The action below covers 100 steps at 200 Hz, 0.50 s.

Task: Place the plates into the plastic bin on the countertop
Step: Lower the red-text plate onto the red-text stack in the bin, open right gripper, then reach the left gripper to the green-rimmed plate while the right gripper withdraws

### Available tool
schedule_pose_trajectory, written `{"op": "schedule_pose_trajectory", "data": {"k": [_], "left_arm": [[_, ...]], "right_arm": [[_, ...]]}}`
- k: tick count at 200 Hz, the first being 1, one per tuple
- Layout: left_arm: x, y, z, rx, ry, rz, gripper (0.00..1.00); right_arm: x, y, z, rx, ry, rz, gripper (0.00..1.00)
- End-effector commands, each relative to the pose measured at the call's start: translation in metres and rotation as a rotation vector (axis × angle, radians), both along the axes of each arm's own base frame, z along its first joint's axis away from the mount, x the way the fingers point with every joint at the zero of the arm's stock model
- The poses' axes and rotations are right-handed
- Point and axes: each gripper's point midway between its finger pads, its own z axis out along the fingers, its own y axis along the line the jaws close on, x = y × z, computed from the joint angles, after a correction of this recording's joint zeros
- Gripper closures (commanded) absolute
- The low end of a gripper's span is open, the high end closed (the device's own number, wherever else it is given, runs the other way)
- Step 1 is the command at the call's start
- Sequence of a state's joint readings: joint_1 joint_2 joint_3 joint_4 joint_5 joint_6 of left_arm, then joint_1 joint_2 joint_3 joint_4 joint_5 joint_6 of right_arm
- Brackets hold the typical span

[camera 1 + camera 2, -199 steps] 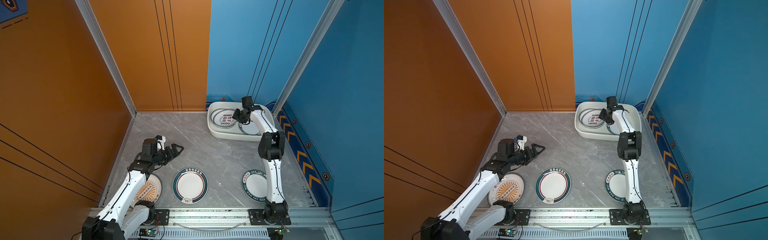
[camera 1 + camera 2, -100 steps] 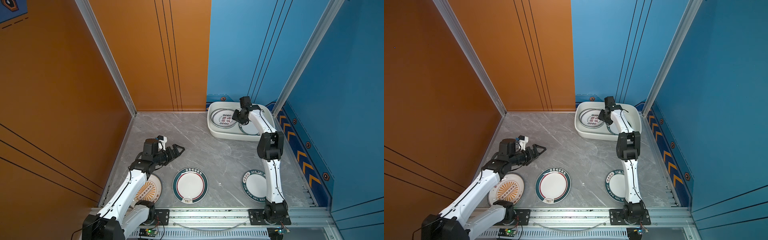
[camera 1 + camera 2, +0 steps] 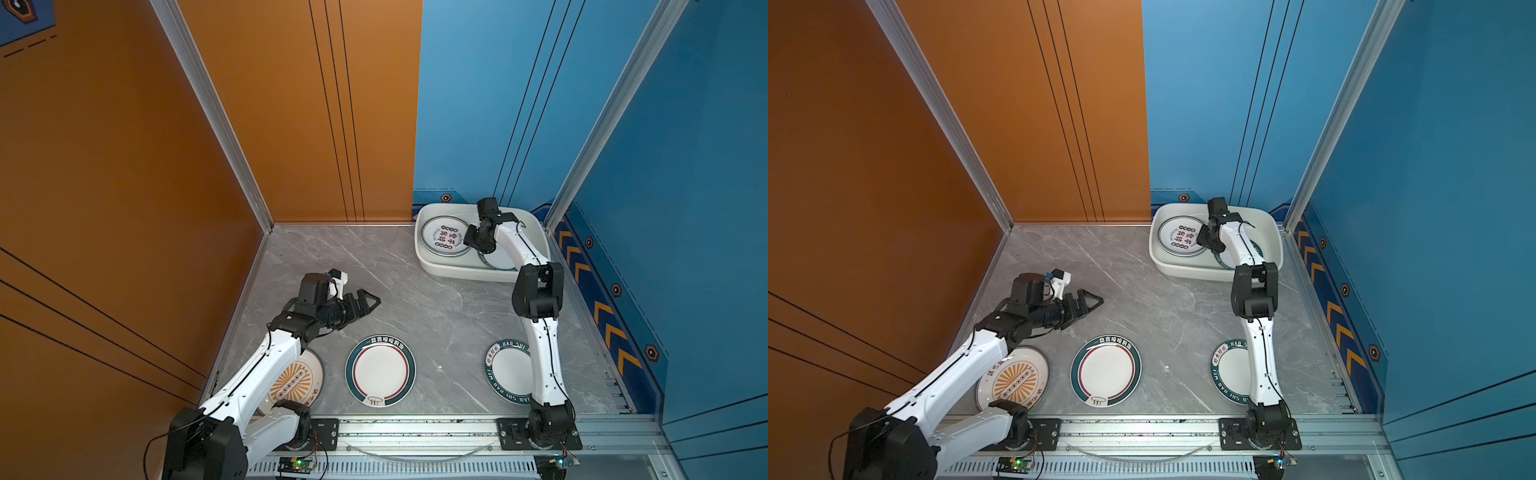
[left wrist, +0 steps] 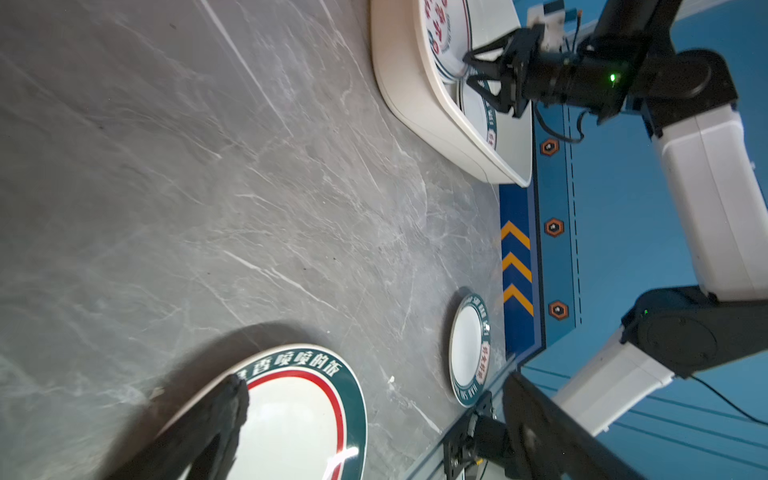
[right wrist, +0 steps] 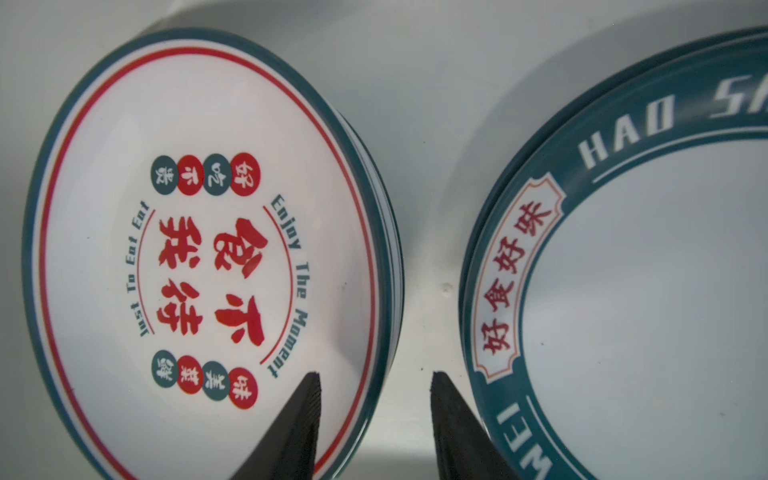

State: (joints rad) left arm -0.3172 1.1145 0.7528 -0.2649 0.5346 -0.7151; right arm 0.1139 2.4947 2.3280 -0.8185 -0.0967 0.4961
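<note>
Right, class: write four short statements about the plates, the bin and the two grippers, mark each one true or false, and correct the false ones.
1. Three plates lie on the countertop, outside the plastic bin. True: the sunburst plate, the red-ringed plate and the lettered plate.
2. The plastic bin is empty. False: it holds plates on both sides, and the plate with red characters lies on top of one side.
3. The left gripper grips the sunburst plate. False: it is open, holds nothing and is apart from that plate.
4. The right gripper is over the plastic bin. True.
</note>
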Motion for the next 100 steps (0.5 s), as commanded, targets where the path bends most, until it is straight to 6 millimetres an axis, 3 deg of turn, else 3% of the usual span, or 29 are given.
{"op": "schedule_pose_trajectory", "data": {"k": [1,25,49,51,70,72,100], "left_arm": [[-0.006,-0.032,0.013,0.037,-0.046,-0.143,0.02],[-0.016,-0.077,0.012,0.071,-0.053,-0.294,0.02],[-0.026,-0.117,0.002,0.107,-0.055,-0.417,0.00],[-0.023,-0.122,0.009,0.103,-0.072,-0.424,0.00],[-0.027,-0.151,0.002,0.123,-0.074,-0.497,0.01],[-0.028,-0.154,0.001,0.124,-0.075,-0.504,0.01],[-0.043,-0.199,-0.015,0.136,-0.053,-0.622,0.03]], "right_arm": [[-0.001,-0.009,0.060,0.003,-0.107,0.015,0.54],[-0.016,-0.019,0.116,0.024,-0.219,0.007,0.53],[-0.051,-0.030,0.162,0.062,-0.292,0.001,0.53],[-0.053,-0.031,0.166,0.066,-0.300,0.001,0.53],[-0.084,-0.038,0.182,0.100,-0.319,0.007,0.52],[-0.089,-0.038,0.175,0.104,-0.302,0.007,0.52],[-0.137,-0.049,0.172,0.142,-0.295,0.002,0.52]]}}
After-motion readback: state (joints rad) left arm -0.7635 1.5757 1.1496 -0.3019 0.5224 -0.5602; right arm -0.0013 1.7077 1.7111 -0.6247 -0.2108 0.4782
